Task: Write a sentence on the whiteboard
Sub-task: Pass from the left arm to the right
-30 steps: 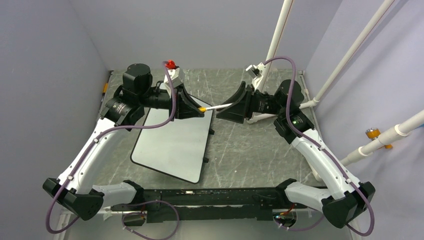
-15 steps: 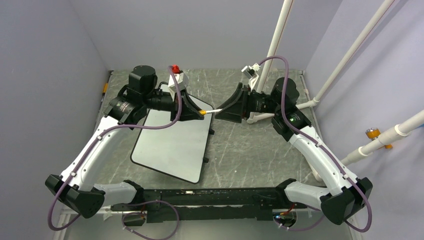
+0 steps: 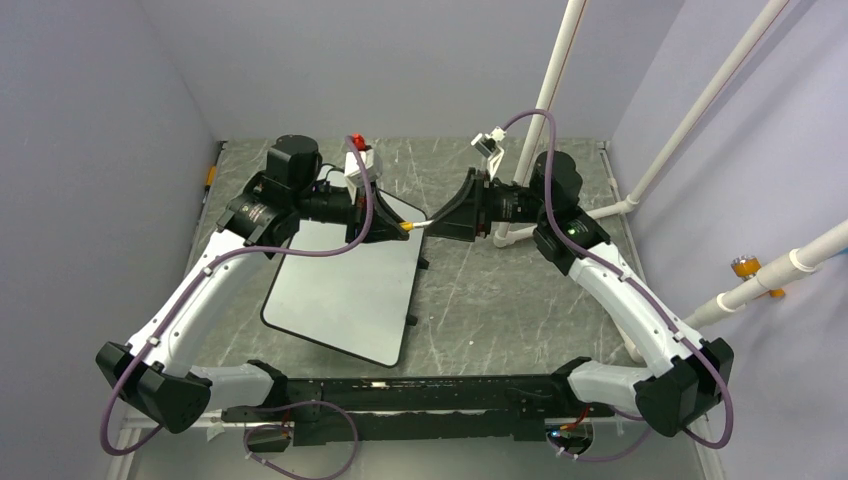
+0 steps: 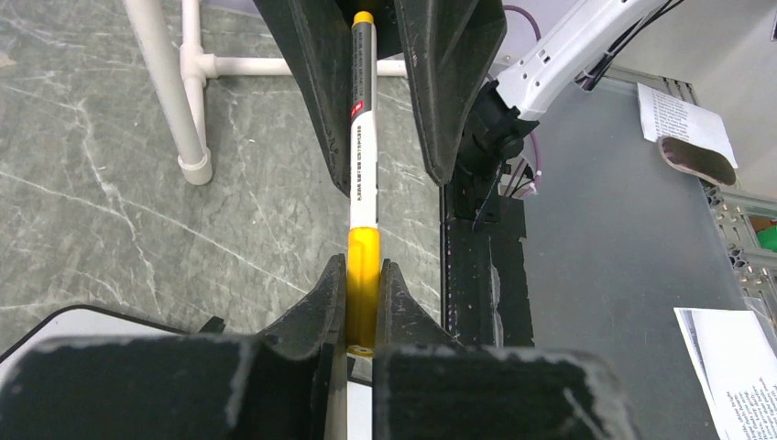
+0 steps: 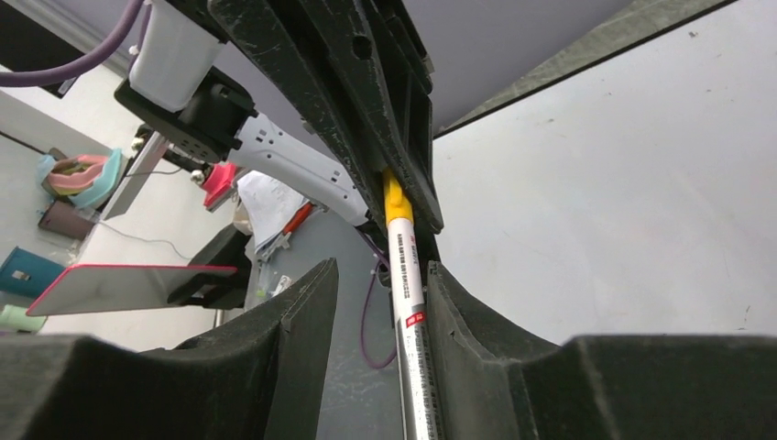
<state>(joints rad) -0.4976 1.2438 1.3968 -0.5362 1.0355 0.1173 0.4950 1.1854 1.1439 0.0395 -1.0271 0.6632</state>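
The whiteboard (image 3: 345,290) lies flat on the table and is blank; no sentence shows on it. A white marker (image 3: 420,226) with a yellow cap is held level above the board's far right corner, between both grippers. My left gripper (image 3: 398,226) is shut on the yellow cap (image 4: 363,275). My right gripper (image 3: 440,222) is open around the marker's white barrel (image 5: 408,293), which rests against one finger (image 5: 458,312) with a gap to the other. The barrel (image 4: 364,156) runs from my left gripper (image 4: 363,270) into the right one. The board also shows behind in the right wrist view (image 5: 623,183).
White pipe posts (image 3: 550,90) stand at the back right, with a pipe foot (image 4: 174,92) on the grey marble table (image 3: 500,290). Small black clips (image 3: 412,320) stick out from the board's right edge. Purple walls close in the left, back and right.
My right gripper has moved left along the marker, closer to my left gripper, so less barrel shows between them. The left arm shifted slightly.
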